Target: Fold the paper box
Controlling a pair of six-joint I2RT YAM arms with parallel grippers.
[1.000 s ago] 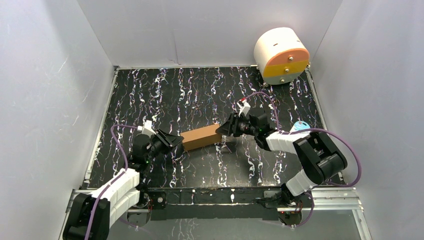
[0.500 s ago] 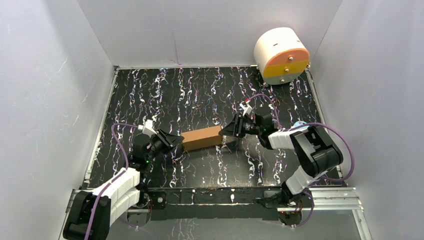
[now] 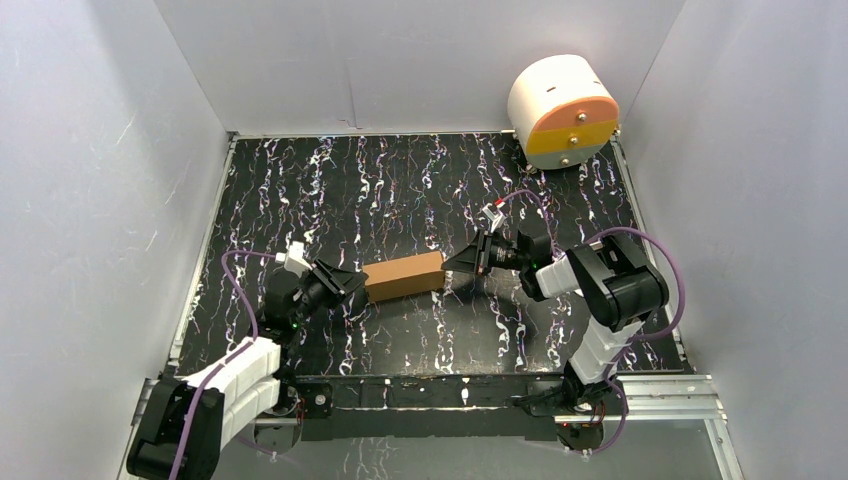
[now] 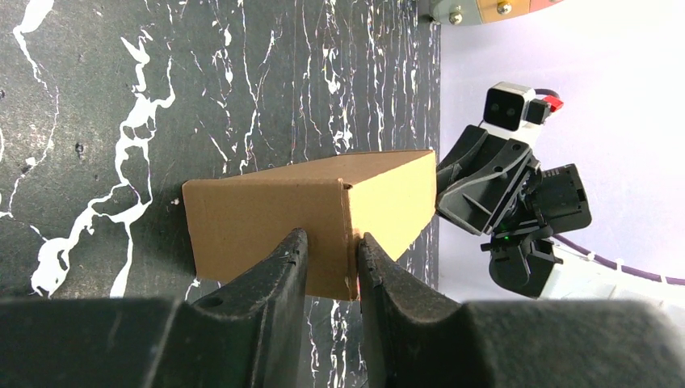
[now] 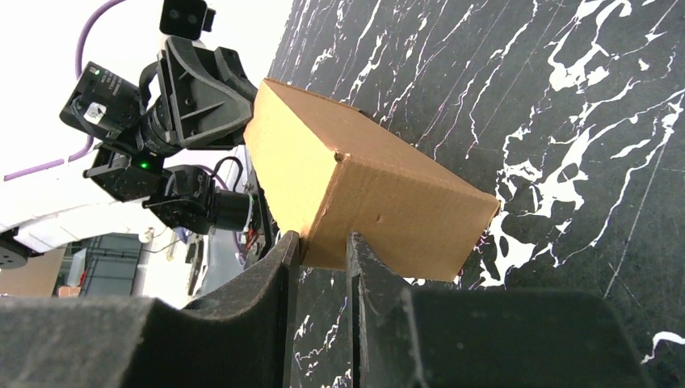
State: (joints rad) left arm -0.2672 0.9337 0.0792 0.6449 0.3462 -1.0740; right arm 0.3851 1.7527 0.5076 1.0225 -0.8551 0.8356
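Note:
The paper box is a closed brown cardboard carton lying on the black marbled table between both arms. My left gripper meets its left end. In the left wrist view the box has an upright corner edge pinched between the narrow jaws of the left gripper. My right gripper meets the box's right end. The right wrist view shows the box with its near corner caught between the tips of the right gripper, jaws close together.
A white cylinder with an orange-and-yellow face stands at the back right corner. White walls enclose the table on three sides. A metal rail carrying the arm bases runs along the near edge.
The right gripper's jaws have narrowed at the box's right end, and the right arm's elbow has drawn in toward the box. The box and the left gripper have stayed put.

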